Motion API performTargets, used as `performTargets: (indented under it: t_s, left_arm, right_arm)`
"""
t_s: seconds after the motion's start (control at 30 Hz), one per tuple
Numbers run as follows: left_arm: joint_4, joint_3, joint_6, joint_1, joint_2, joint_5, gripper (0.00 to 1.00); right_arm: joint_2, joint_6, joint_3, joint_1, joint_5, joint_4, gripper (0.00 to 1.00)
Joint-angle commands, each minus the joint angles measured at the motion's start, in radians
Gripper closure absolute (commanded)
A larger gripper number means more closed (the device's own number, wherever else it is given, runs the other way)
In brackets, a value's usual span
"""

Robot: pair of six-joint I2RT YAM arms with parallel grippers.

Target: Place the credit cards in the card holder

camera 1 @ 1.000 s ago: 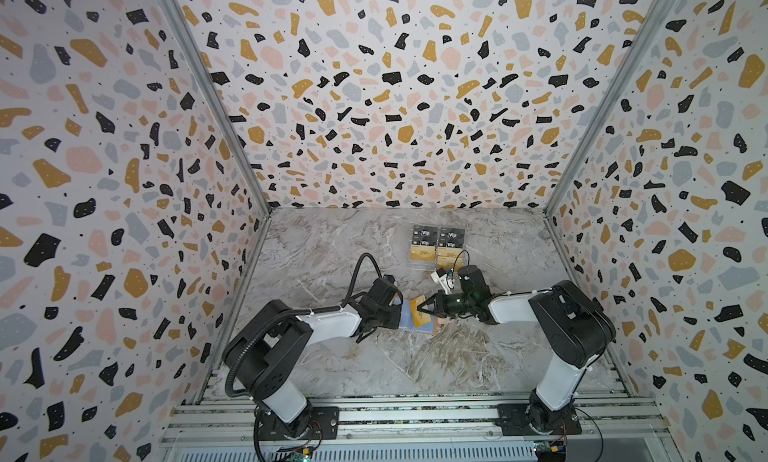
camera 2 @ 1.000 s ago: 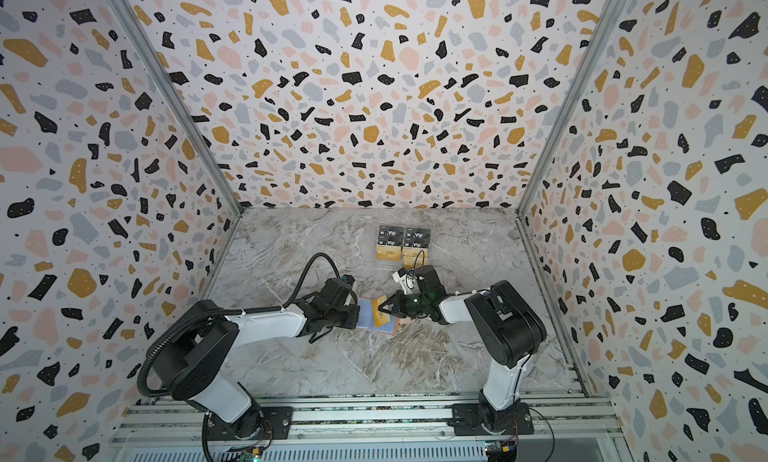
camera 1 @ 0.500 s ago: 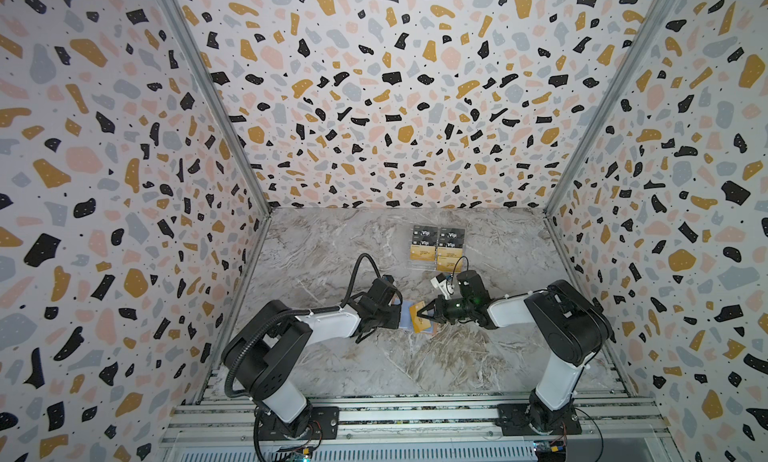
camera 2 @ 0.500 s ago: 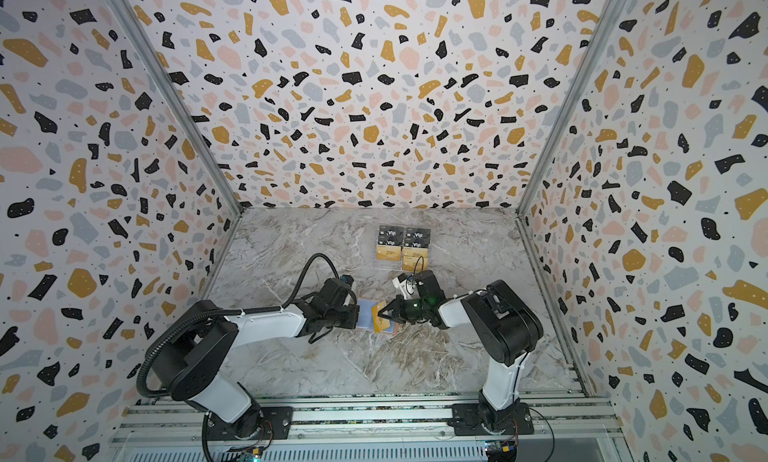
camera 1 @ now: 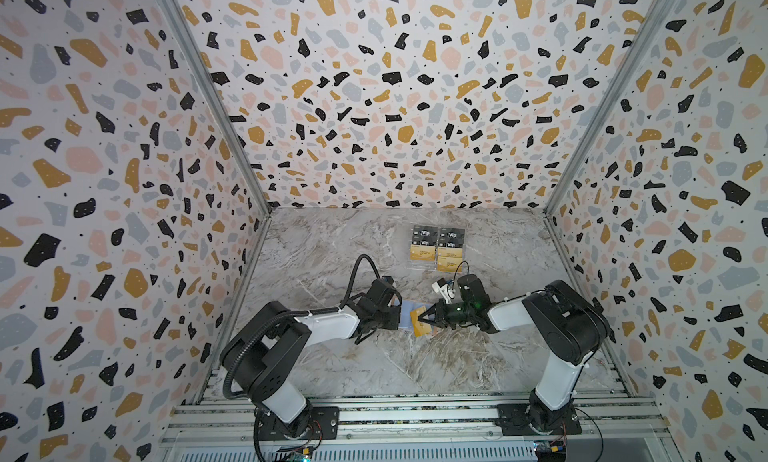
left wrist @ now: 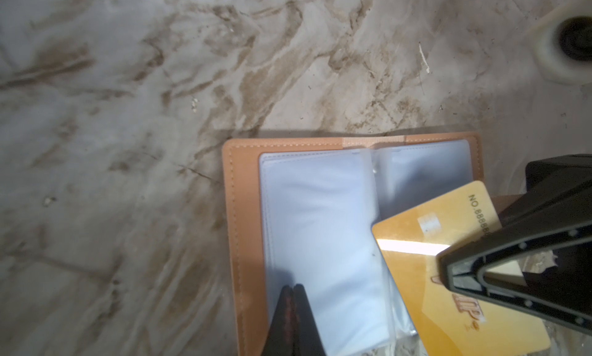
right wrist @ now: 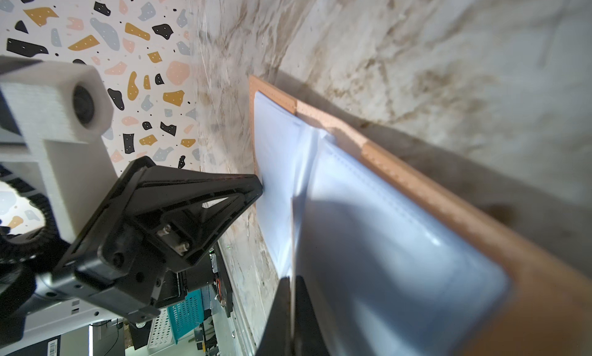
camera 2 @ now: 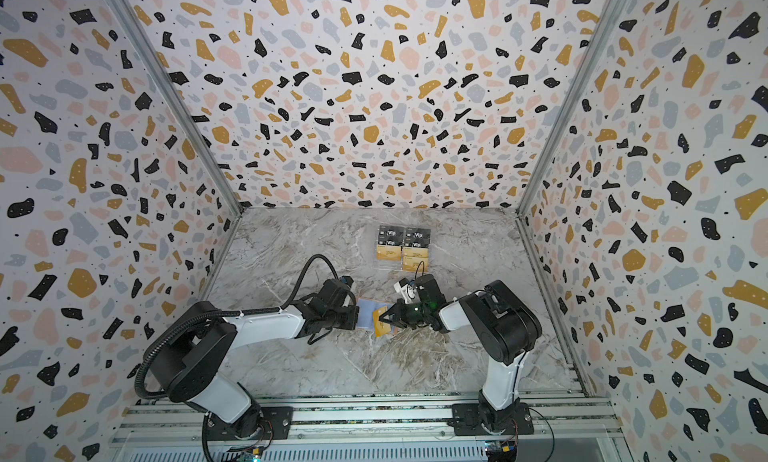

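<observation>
The card holder [camera 1: 407, 312] lies open on the marble table between my two arms, tan rim [left wrist: 243, 210] up and pale blue sleeves [left wrist: 320, 226] showing. My left gripper [left wrist: 291, 288] is shut, its tip resting on the left sleeve page; it also shows in a top view [camera 1: 400, 319]. My right gripper [camera 1: 419, 318] is shut on a gold credit card [left wrist: 416, 274], which is held tilted over the holder's right page, seen edge-on in the right wrist view [right wrist: 292, 242]. More credit cards [camera 1: 436, 248], black "Vip" and gold, stand at the back.
The spare cards sit in a clear stand [camera 2: 401, 264] behind the right gripper. Speckled walls close in the table on three sides. An aluminium rail [camera 1: 415, 414] with both arm bases runs along the front edge.
My right gripper has lowered slightly and moved toward the front with the gold card, still over the open holder. The left gripper has stayed on the sleeve page.
</observation>
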Motion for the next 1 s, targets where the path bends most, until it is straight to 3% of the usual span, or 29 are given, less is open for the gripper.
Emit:
performTargets:
  t_s: [0.0,0.97]
  left_arm:
    - [-0.012,-0.021,-0.009,0.001,-0.012,0.006,1.00]
    - [-0.008,-0.028,-0.012,0.001,-0.021,0.005,1.00]
  right_arm:
    - [0.006,0.016,-0.006,0.003,-0.008,0.028,1.00]
    - [0.006,0.014,0.020,-0.013,0.050,-0.034,1.00]
